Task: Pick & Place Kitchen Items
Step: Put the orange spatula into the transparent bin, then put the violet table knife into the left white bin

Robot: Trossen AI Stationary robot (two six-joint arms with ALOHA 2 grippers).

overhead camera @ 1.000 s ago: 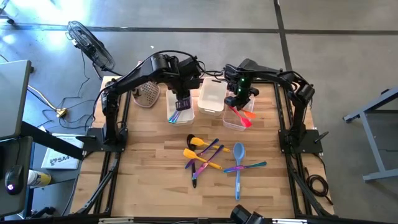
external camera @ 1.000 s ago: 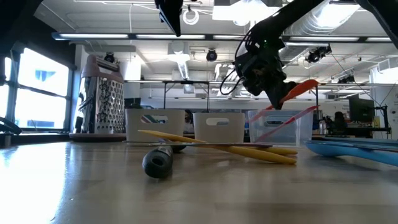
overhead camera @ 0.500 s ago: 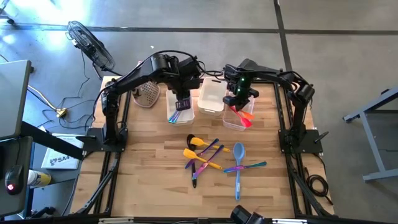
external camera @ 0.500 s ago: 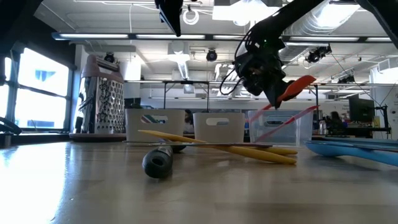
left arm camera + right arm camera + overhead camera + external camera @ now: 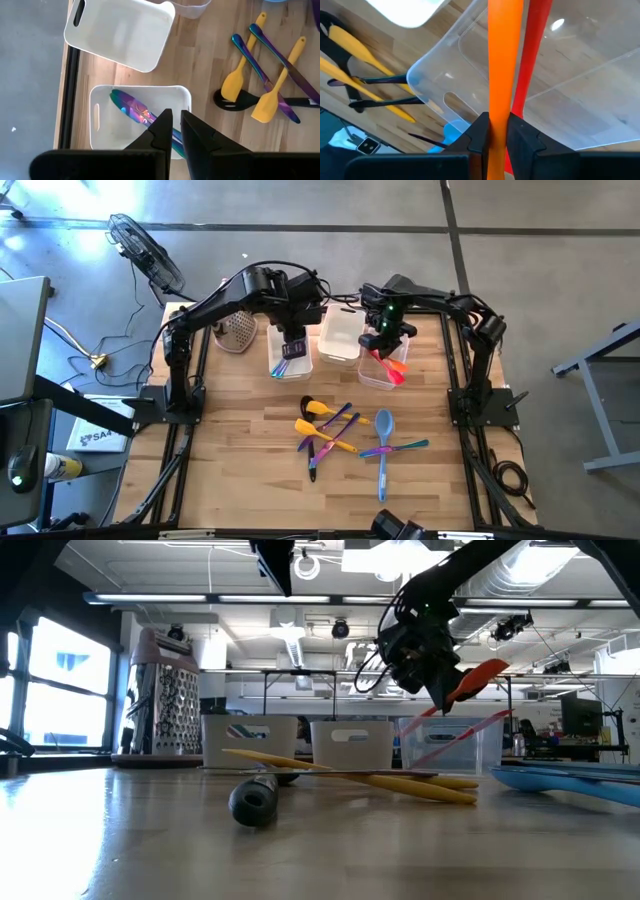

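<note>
Here the wooden table (image 5: 240, 440) carries three tubs in a row along its far edge, with a metal grater (image 5: 237, 331) to their left. The right gripper (image 5: 384, 338) hangs above the clear tub (image 5: 364, 374) on the right, its jaws clamped narrowly on an orange utensil (image 5: 504, 55). The utensil is held tilted over the tub's opening, probably so it can drop in beside the red utensil (image 5: 534, 45) already lying inside.

The left gripper (image 5: 173, 131) hovers over the left white tub (image 5: 102, 117), its jaws nearly together with only a thin gap and nothing between them. That tub holds two iridescent blue-purple utensils (image 5: 134, 108). The middle white tub (image 5: 122, 31) shows nothing inside.

The remaining kitchen items (image 5: 345, 435) lie loose near the table's middle, well apart from the tubs: yellow spatulas, a black spoon, purple pieces, a blue spoon (image 5: 384, 434) to the right. Sorting appears barely begun, judging by that heap.
</note>
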